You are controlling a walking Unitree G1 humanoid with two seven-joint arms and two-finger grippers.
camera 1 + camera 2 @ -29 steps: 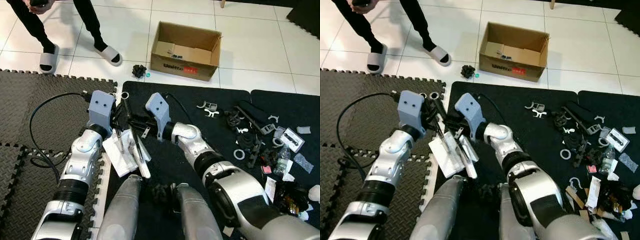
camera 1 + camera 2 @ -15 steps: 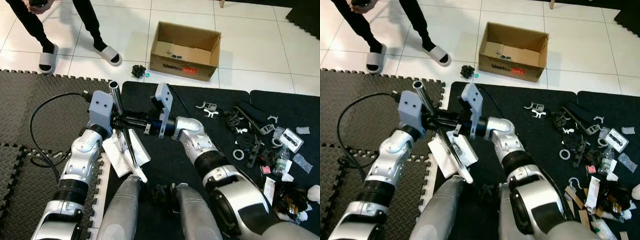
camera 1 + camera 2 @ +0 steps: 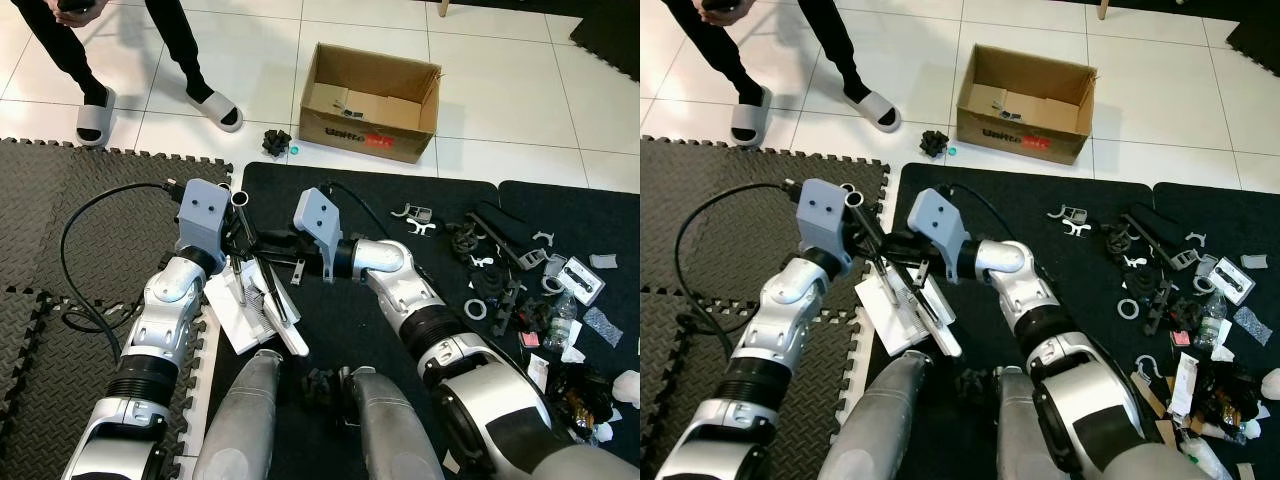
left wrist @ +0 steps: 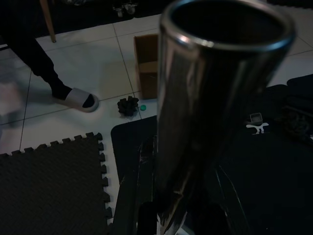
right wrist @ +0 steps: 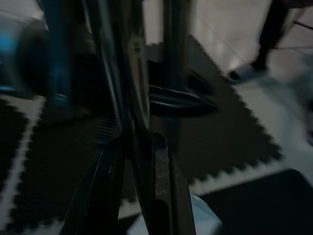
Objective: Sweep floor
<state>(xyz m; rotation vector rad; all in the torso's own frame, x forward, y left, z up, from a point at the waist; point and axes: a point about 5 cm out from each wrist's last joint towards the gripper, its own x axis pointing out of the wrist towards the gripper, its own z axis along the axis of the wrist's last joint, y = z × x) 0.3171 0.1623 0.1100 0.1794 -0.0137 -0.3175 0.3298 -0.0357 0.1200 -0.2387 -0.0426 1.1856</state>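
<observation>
Between both wrists: broom handle (image 3: 243, 215), metal tube, long axis slanting from the robot toward white dustpan (image 3: 252, 305). Clamped by right gripper (image 5: 134, 161).

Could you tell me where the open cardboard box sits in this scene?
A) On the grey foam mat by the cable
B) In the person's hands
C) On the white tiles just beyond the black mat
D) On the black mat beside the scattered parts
C: the box rests on white tiles, just past the black mat edge.
</observation>
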